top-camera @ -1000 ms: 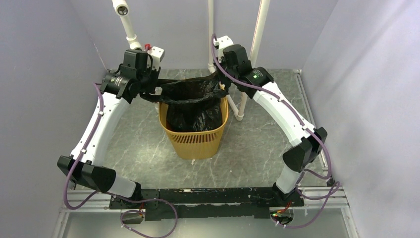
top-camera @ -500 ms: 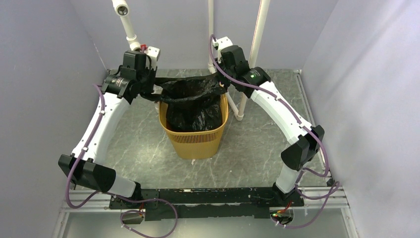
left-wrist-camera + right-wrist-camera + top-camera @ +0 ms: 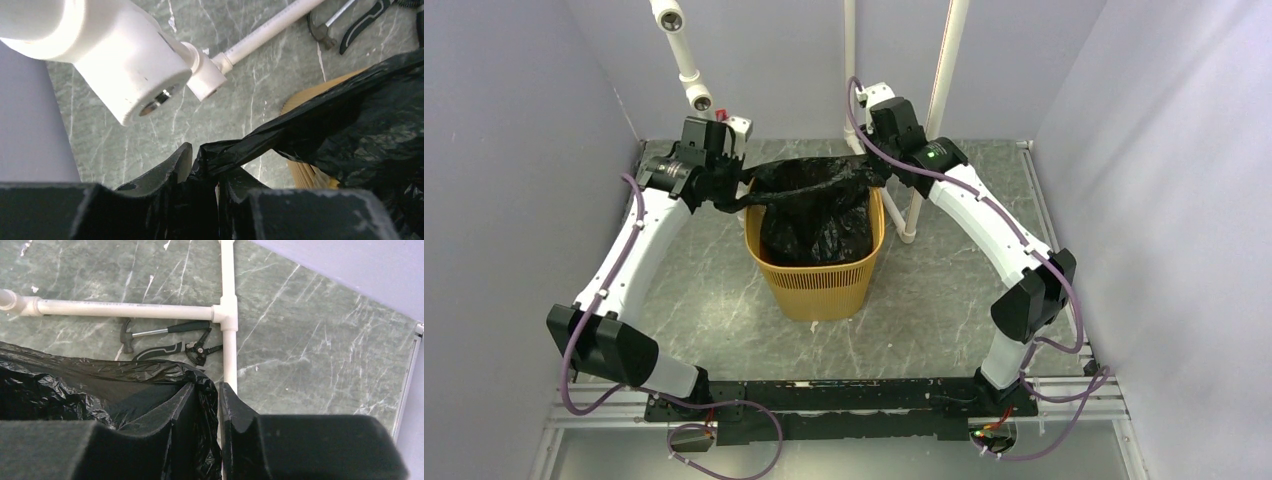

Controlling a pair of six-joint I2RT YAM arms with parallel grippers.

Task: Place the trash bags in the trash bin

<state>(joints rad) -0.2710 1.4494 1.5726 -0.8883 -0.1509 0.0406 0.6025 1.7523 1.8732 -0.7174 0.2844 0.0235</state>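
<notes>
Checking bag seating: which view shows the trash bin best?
Top external: the trash bin shows rim to base, trash bag hanging inside. Left wrist catches only a rim sliver behind the bag; right wrist shows none.

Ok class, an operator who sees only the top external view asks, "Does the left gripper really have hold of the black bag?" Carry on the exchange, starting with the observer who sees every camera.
Observer: Yes. The left wrist view shows the left gripper shut on a twisted edge of the black trash bag.
Operator: And the other side?
Observer: The right gripper clamps the bag's crinkled rim.
Operator: Does the bag hide anything past the trash bin?
Observer: A hammer and pliers lie on the floor beside a white pipe.
</notes>
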